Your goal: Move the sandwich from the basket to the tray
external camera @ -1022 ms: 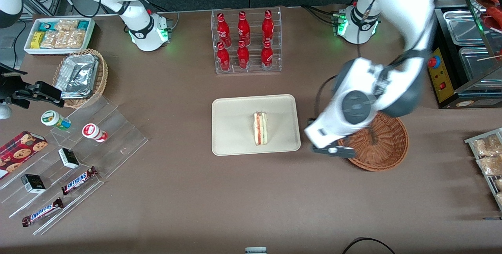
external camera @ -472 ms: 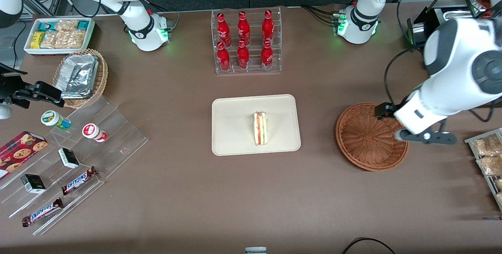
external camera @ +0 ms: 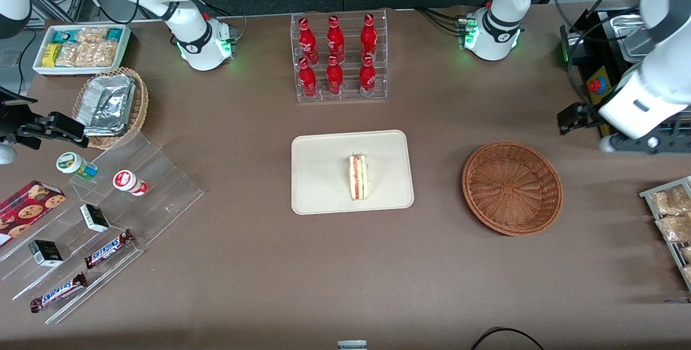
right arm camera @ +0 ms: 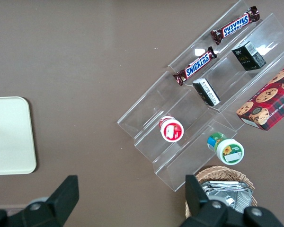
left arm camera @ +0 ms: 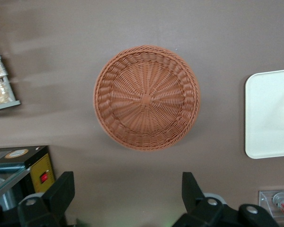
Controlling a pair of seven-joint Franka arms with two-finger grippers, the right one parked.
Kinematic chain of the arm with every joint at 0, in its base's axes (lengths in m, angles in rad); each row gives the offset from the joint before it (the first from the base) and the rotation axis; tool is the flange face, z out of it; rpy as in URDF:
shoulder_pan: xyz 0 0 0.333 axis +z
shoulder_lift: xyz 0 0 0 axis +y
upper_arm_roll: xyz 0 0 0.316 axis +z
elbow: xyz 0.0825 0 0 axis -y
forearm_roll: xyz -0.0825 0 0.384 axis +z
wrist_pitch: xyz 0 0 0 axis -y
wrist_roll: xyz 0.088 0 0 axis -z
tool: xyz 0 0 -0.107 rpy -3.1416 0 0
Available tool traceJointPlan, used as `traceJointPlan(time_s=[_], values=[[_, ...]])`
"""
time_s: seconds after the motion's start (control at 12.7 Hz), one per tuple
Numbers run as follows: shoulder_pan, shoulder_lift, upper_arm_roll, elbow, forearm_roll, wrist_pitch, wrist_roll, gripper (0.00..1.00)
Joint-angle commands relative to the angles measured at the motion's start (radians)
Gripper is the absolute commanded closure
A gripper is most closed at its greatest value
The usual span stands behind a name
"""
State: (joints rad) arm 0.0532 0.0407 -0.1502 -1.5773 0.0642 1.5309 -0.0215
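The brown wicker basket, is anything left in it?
Empty: the basket shows only bare weave. The sandwich lies on the tray; the open gripper hangs above the table.

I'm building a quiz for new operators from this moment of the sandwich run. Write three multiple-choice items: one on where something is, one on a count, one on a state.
1. Where is the sandwich?
A. in the basket
B. on the tray
C. on the bare table

2. How many red bottles stand in the clear rack?
A. four
B. six
C. eight

3. What state is the pincer in?
A. open, holding nothing
B. shut on the sandwich
C. shut on a bottle

Answers:
1. B: the wedge lies on the cream tray, and the wicker basket holds nothing.
2. B: the front view shows two rows of three.
3. A: the left wrist view shows its two fingers spread wide with nothing between them, high above the table beside the basket, toward the working arm's end.
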Motion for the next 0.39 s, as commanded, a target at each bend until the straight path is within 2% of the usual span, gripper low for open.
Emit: traceJointPlan(time_s=[0.0, 0.24, 0.31], values=[[0.016, -0.047, 0.007, -0.024, -0.004, -0.037, 0.034, 0.0], [0.014, -0.07, 0.014, -0.021, -0.017, -0.063, 0.048, 0.0], [0.014, -0.071, 0.014, -0.021, -0.052, -0.061, 0.041, 0.0]])
